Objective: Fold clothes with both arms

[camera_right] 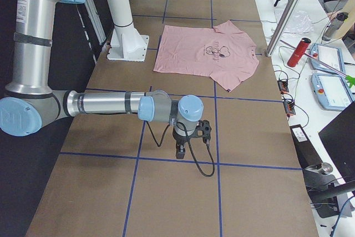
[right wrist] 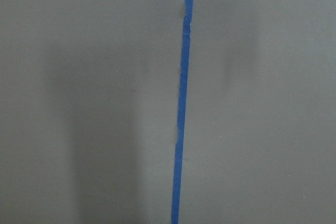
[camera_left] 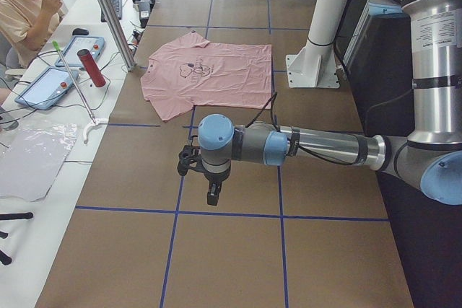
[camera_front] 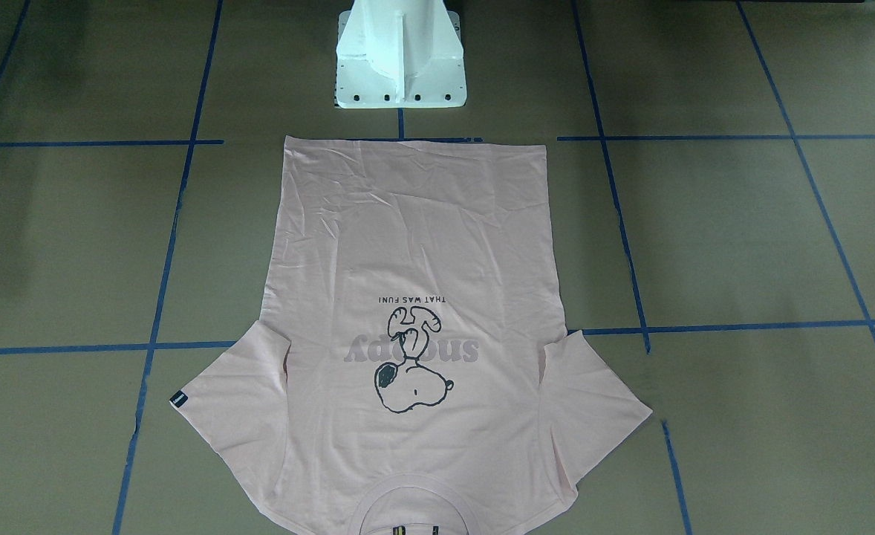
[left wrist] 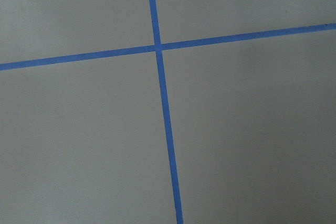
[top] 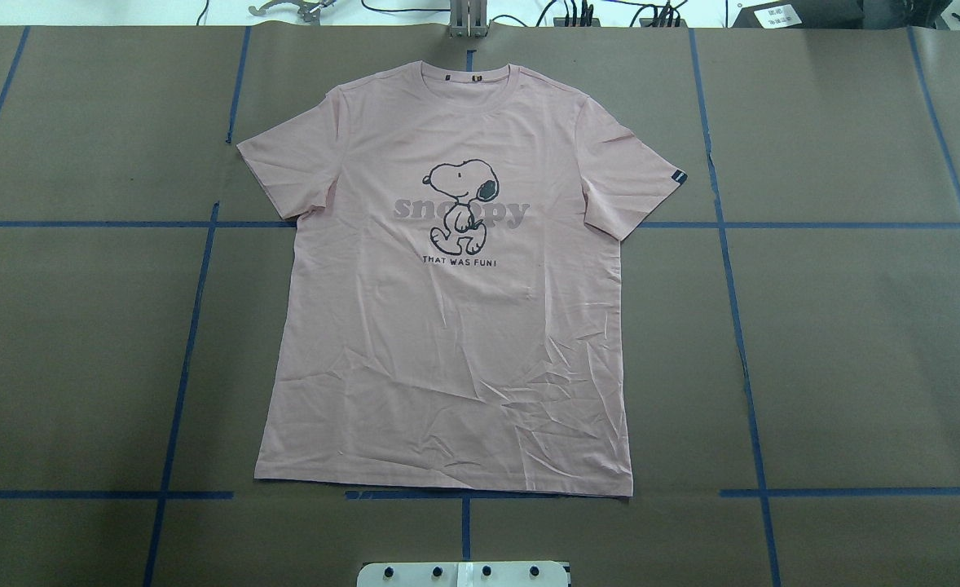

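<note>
T-shirt [top: 447, 326] is nowhere near either claw, so starting at the claws; left claw [camera_left: 211, 197] hangs pointing down well above bare table [top: 855, 367] on the end of the left arm [camera_left: 325, 146], which is stretched out level; no cloth on it that I can see, but only a side view catches it, so I can't tell if the fingers are apart or together; right under it, its wrist cam shows a cross of blue tape lines [left wrist: 165, 103] on brown paper.

Same deal with the right claw [camera_right: 179, 152]; pointing down, well above the table, right arm [camera_right: 105, 104] out level, nothing hanging from it, and how far open it is I can't tell; below it, two tape lines meeting and shadow.

The shirt lies between the two claws, well apart from both; flat, print side up, sleeves spread, Snoopy drawing [top: 461, 204] showing, sleeve tag [top: 678, 176] on the right claw's side; lower half is wrinkly; hem is near the white pedestal [camera_front: 400, 59], collar at the far edge.

Past that edge, a person [camera_left: 29, 5] sits at a bench.
</note>
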Motion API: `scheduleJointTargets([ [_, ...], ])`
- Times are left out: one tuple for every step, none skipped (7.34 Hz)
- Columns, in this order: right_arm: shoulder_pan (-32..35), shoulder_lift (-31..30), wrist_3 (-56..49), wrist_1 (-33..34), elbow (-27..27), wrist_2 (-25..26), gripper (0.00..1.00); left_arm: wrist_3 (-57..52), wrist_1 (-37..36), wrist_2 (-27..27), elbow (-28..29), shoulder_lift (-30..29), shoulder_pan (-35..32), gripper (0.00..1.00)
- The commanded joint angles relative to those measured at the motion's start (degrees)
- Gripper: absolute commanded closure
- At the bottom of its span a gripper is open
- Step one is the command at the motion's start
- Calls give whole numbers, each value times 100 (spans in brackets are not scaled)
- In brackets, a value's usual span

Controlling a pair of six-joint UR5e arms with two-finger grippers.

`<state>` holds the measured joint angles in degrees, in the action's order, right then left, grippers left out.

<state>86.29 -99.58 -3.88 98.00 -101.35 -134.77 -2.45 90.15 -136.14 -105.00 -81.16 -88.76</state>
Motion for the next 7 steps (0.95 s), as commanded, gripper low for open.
scheduleJointTargets([
  [80, -9, 10, -9, 45, 13, 0, -62, 81, -9, -195, 38, -9, 0],
  [81, 0, 53, -9, 45, 4, 0, -71, 47, -165, -301, 47, -10, 0],
  [81, 26, 89, -9, 36, -5, 0, -88, 82, -184, -232, 73, -10, 0],
  [81, 44, 89, -9, 36, -5, 0, -62, 73, -150, -232, 74, -10, 0],
  [81, 44, 72, -9, 62, -49, 0, -53, 73, -193, -205, 82, -10, 0],
  [72, 131, 80, -9, 45, -301, 0, -71, 125, -211, -92, 83, -10, 0],
  [-6, 393, 89, -61, 149, -313, 0, -71, 126, -211, -74, 74, -1, 0],
])
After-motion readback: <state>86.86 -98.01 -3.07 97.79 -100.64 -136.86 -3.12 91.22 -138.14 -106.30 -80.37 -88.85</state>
